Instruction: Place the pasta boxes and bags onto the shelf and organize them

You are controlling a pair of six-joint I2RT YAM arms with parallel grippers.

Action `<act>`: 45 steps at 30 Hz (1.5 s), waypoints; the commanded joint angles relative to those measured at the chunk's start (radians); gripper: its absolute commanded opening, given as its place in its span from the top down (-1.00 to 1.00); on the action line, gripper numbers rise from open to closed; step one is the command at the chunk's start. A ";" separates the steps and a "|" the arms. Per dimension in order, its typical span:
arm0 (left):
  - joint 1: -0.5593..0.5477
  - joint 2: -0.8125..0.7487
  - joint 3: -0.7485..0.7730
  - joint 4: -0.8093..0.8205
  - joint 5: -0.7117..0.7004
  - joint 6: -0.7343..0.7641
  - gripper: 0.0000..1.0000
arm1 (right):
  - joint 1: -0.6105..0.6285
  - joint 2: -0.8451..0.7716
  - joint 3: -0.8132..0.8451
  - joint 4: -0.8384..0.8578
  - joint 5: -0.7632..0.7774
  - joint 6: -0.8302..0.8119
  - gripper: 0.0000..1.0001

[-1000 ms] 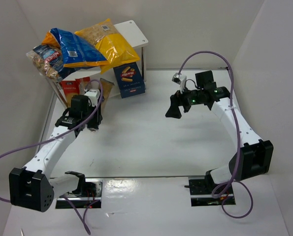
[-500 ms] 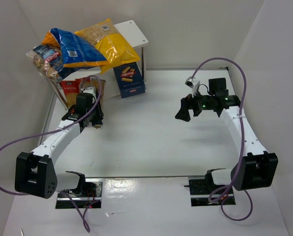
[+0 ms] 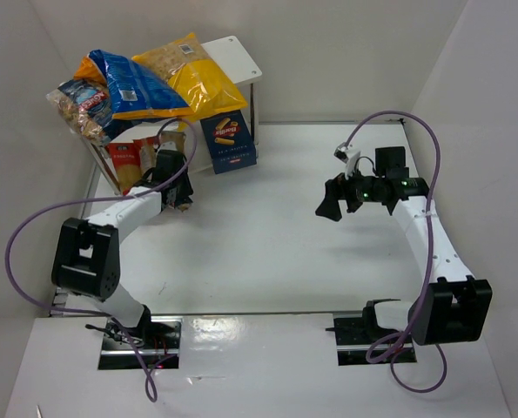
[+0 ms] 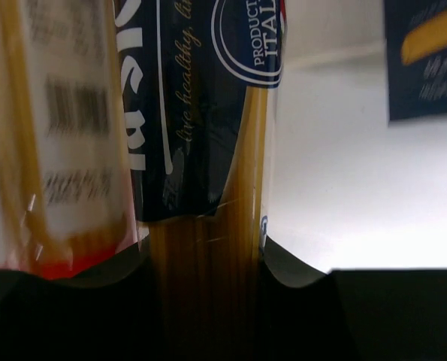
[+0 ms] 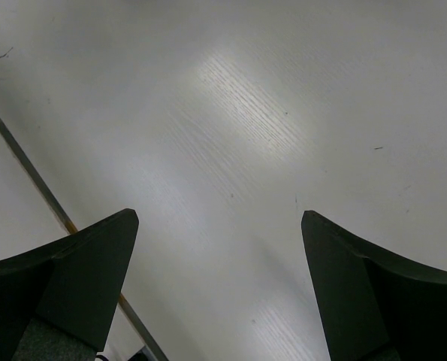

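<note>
My left gripper is shut on a clear spaghetti pack with a dark-blue label, held lengthwise between the fingers. A red-labelled spaghetti pack lies right beside it on the left. In the top view the left gripper is at the front of the white shelf, by its lower level. Blue, yellow and clear bags lie on the top board. A dark blue carton stands at the shelf's front right. My right gripper hangs open and empty over the table.
Red-labelled packs stand under the shelf's top board. White walls close in the table on the left, back and right. A thin dark seam runs along the table's front edge.
The left arm has swung down and toward the shelf's lower level with the spaghetti pack. The right arm has drawn back to the right, its gripper still open.
</note>
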 commanded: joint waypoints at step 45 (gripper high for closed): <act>0.026 0.264 0.319 0.131 -0.191 0.029 0.08 | -0.027 0.025 -0.030 0.041 -0.011 -0.064 -0.95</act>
